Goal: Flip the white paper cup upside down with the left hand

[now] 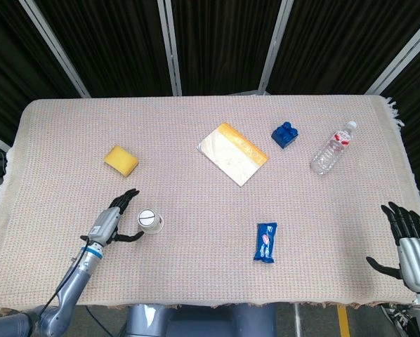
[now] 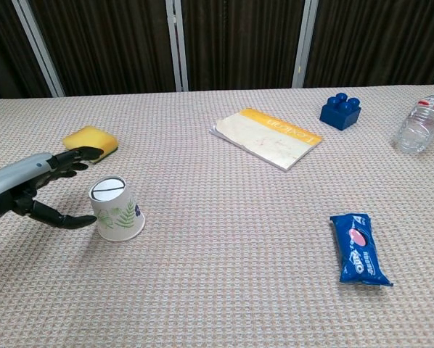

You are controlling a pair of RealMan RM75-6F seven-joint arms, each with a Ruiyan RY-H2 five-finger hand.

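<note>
Item 1, white paper cup [image 2: 117,210]: standing upside down on the table [image 1: 210,175], its closed base facing up and its wide rim resting on the woven cloth, toward the 8 o'clock part of the table in the head view. A green leaf print is showing on its side wall (chest view only).

Item 2, left hand [image 2: 30,190]: lying just at 9 o'clock of the cup, fingers spread apart and holding nothing. Its upper fingers [image 2: 73,157] are reaching above and behind the cup, clear of it; its thumb is pointing at the cup's lower wall, its tip sitting right next to the rim (touching or just apart cannot be told).

Item 3, right hand [image 1: 410,241]: showing only in the head view, at the 4 o'clock corner above the table, fingers spread and gripping nothing.

Item 4, yellow sponge [image 1: 121,160]: lying at 11 o'clock of the cup, near it but apart.

Item 5, booklet [image 1: 232,153]: white with a yellow edge, lying flat near the table's middle, turned at an angle.

Item 6, blue toy block [image 1: 285,134]: sitting just at 2 o'clock of the booklet.

Item 7, clear water bottle [image 1: 333,147]: lying on its side at the table's 2 o'clock region.

Item 8, blue snack packet [image 1: 265,242]: lying flat at 5 o'clock of the table's middle, well apart from the cup.
</note>
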